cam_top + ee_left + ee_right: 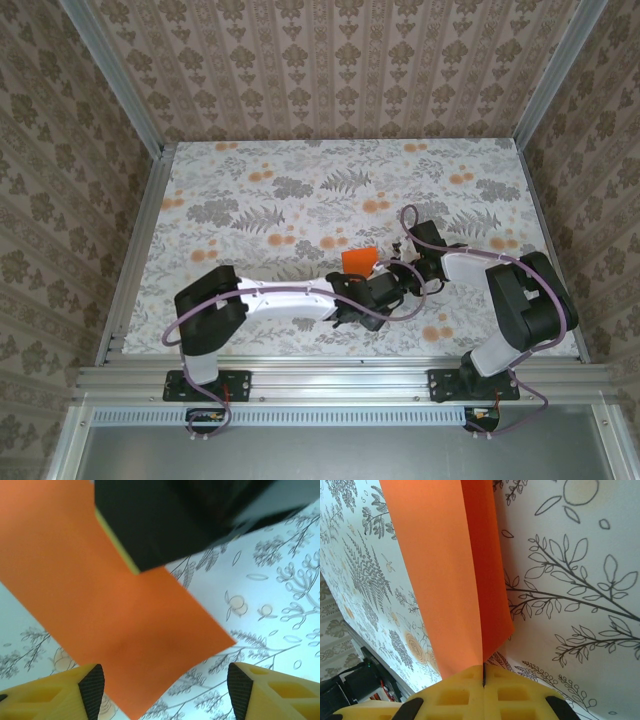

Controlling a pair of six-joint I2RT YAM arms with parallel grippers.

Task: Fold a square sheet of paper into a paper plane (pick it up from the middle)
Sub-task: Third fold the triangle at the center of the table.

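From above, the thin bright orange sheet of paper [358, 261] shows as a small folded patch near the middle of the floral-printed white tabletop [250, 200], a little toward the near edge. My white and black left arm [285, 297] reaches in from the left and my right arm [520, 300] bends in from the right. Both wrists crowd together just beside the sheet, so part of it is hidden under them and I cannot tell its full outline from here.

Through my left wrist camera the sheet runs as a broad, smooth orange band from upper left down to lower right, ending in a corner over the leaf pattern. My left gripper [165, 691] stands with its yellow, black-padded fingers [92, 690] wide apart, one at each side of the sheet's lower edge, clamping nothing. The dark body of my other gripper covers the upper end of the band.

Through my right wrist camera the sheet is doubled over: a lighter outer layer on the left, a darker, narrower flap on the right, a straight crease between them. My right gripper [483, 680] has its yellow jaws pressed together, pinching the near end of the folded sheet
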